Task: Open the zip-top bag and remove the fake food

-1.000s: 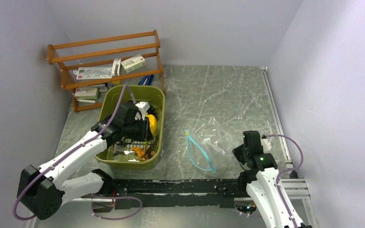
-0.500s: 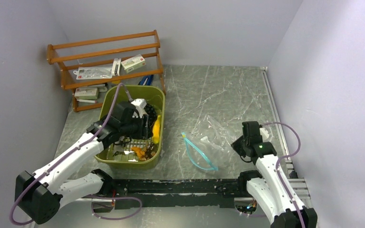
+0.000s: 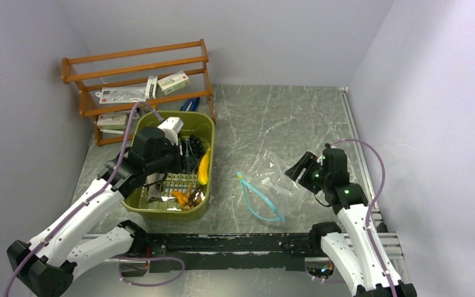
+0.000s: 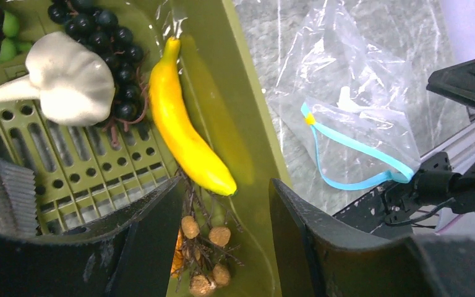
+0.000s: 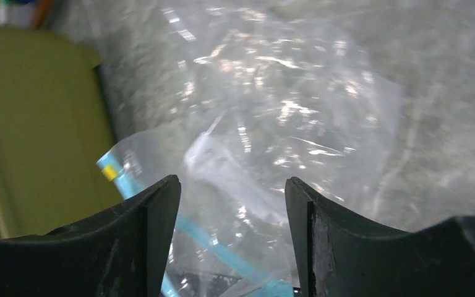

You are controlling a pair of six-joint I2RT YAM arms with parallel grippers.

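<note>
The clear zip-top bag (image 3: 266,182) lies flat on the grey table with its teal zip strip (image 3: 256,201) gaping open; it also shows in the left wrist view (image 4: 352,117) and the right wrist view (image 5: 272,124). The fake food sits in the olive bin (image 3: 139,139): a yellow banana (image 4: 185,133), a white garlic bulb (image 4: 68,77), dark grapes (image 4: 108,37), brown round pieces (image 4: 205,232) and orange bits (image 3: 179,198). My left gripper (image 4: 226,185) hangs open over the bin just past the banana's tip, holding nothing. My right gripper (image 5: 232,180) is open above the bag's right side, apart from it.
A wooden rack (image 3: 136,68) with boxes and flat packets stands behind the bin against the left wall. A blue item (image 3: 190,104) lies between rack and bin. A black rail (image 3: 235,242) runs along the near edge. Walls close in on the left, back and right.
My right gripper opened, let the bag go and rose away from it. My left gripper opened wider and pulled back; the banana now lies loose in the bin.
</note>
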